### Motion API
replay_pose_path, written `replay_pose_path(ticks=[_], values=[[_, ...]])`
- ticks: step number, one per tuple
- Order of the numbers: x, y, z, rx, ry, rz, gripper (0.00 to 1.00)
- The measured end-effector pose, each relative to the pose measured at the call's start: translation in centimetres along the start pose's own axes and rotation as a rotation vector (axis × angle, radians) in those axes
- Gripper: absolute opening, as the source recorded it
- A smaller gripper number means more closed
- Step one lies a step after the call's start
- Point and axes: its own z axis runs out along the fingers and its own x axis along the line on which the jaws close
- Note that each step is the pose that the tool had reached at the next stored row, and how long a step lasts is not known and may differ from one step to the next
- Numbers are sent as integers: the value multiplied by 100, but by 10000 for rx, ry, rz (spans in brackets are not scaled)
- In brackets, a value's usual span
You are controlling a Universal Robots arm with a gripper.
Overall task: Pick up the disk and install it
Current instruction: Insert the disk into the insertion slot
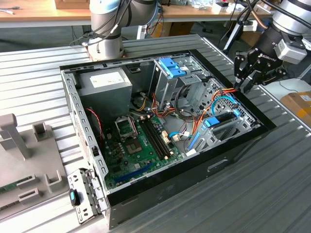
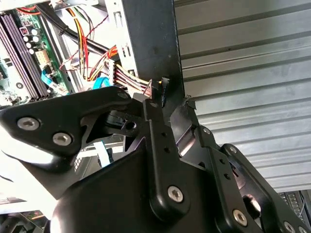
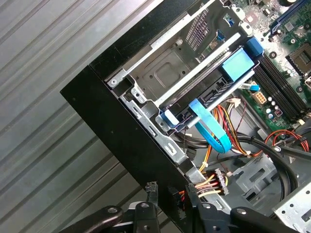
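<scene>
Since the gripper hung at the case wall with its fingers closed on a cable plug, and the disk sat in the bay just inside, I'd call it the cable pickup, so the next move needed them clear of that wall.

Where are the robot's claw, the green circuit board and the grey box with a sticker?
Gripper (image 1: 241, 85), exterior view, between its fingertips.
Green circuit board (image 1: 127, 158), exterior view, its green surface.
Grey box (image 1: 106, 78), exterior view, its white sticker.
</scene>
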Motion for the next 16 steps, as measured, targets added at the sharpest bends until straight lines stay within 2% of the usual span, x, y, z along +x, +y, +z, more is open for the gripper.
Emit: replay_pose_path(ticks=[4,13,14,16], values=[[-52,46,1,10,9,0,35],[-52,45,-27,11,9,-1,35],[-52,45,-29,10,10,-1,34],[-52,45,-33,10,10,-1,21]])
